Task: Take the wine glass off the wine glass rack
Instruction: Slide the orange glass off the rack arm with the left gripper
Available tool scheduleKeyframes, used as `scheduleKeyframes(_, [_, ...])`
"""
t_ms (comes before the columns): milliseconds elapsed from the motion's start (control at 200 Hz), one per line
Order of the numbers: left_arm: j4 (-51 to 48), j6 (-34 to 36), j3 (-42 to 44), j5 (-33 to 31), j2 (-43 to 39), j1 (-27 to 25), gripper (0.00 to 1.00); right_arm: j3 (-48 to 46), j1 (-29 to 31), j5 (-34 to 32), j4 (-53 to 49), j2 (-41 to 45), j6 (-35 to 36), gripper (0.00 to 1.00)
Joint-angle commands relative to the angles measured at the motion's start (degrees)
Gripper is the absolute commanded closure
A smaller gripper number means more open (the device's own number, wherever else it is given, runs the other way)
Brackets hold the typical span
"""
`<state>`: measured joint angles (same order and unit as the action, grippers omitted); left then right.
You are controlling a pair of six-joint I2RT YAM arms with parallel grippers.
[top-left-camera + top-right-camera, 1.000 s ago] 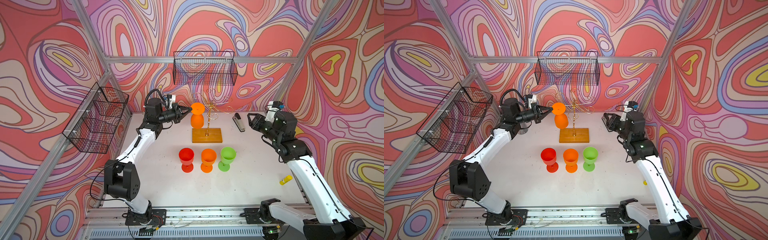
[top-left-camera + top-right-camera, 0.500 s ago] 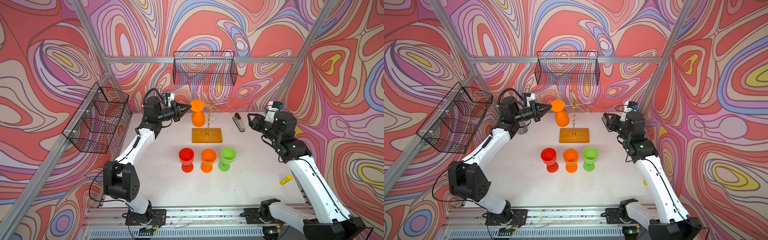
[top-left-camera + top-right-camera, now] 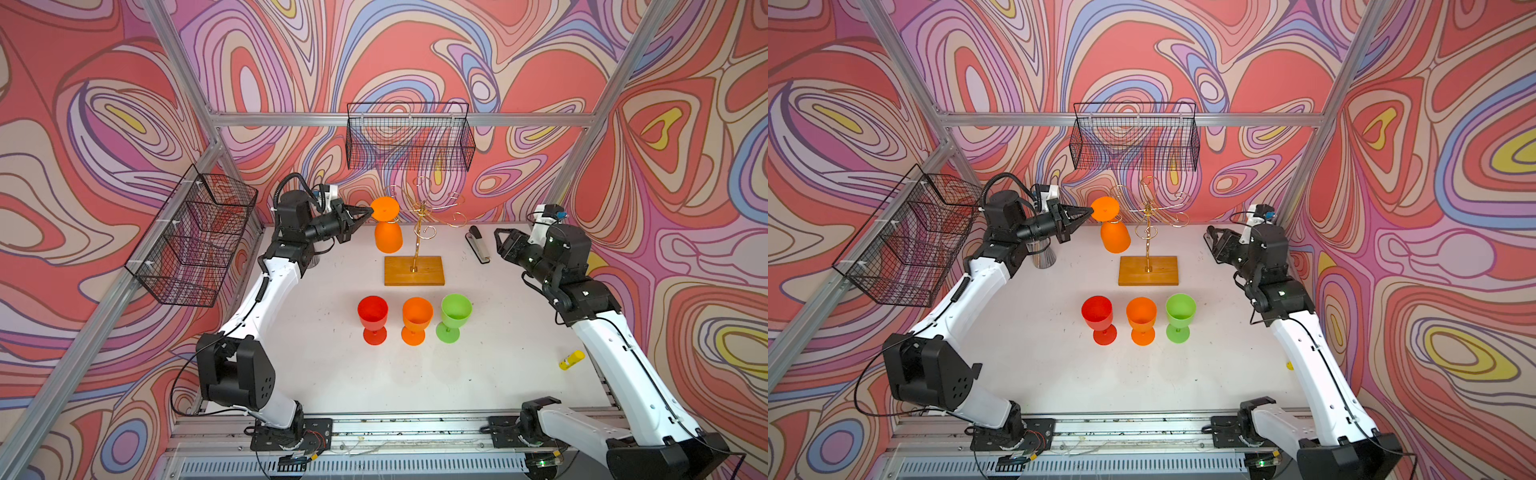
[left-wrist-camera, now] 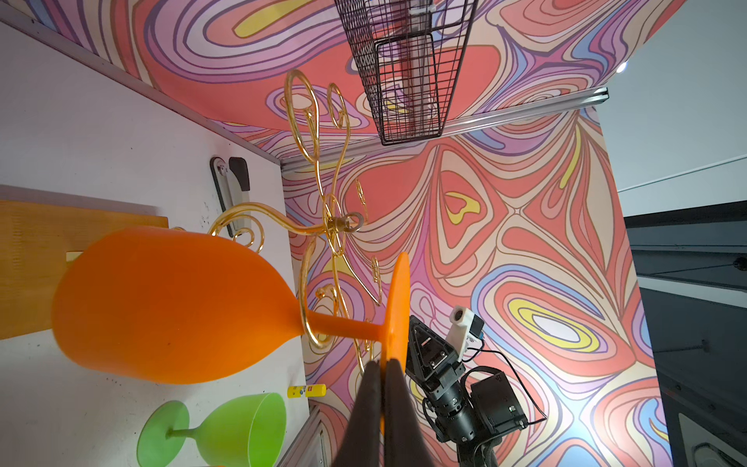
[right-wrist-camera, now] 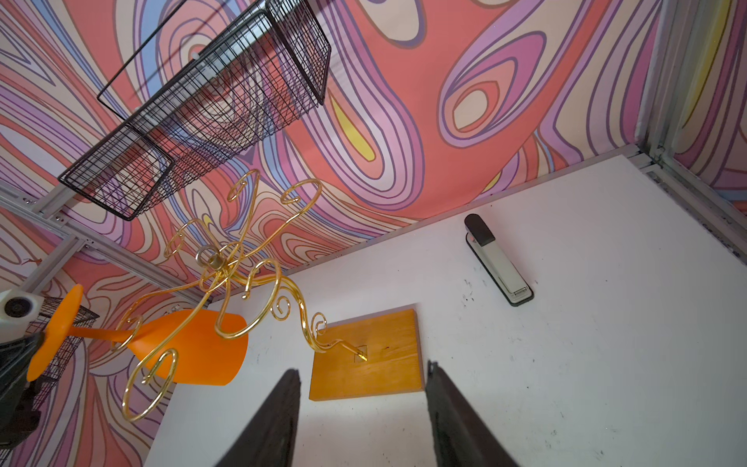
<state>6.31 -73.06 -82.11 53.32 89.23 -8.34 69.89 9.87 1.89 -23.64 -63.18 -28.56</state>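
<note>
On the wine glass rack [image 3: 400, 272] curled gold hooks spread to every side of the pole, and one loops round the stem of the hanging orange wine glass [image 3: 388, 240], fencing it with wire. The jaws of the left gripper [image 3: 370, 211] pinch the foot's rim from the outer side, away from the pole. A black wire basket [image 3: 409, 141] hangs on the back wall above the rack. Bare counter [image 3: 374, 382] lies between the wooden base and the three upright glasses [image 3: 417, 313], with a wider bare stretch in front. Between base and stapler [image 3: 478, 246] nothing stands before the right gripper [image 5: 364, 368], its jaws parted.
</note>
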Motion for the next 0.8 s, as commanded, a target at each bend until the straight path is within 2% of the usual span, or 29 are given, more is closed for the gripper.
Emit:
scheduleKeyframes(0, [0.55, 0.21, -1.74, -0.19, -1.09, 0.52, 1.00, -0.81, -0.05, -0.54, 0.61, 0.49, 0.43, 0.47])
scheduleKeyframes(796, [5.62, -2.81, -6.36, -0.01, 6.16, -1.32, 1.00, -1.16, -0.11, -1.53, 0.17, 0.62, 1.16, 0.47])
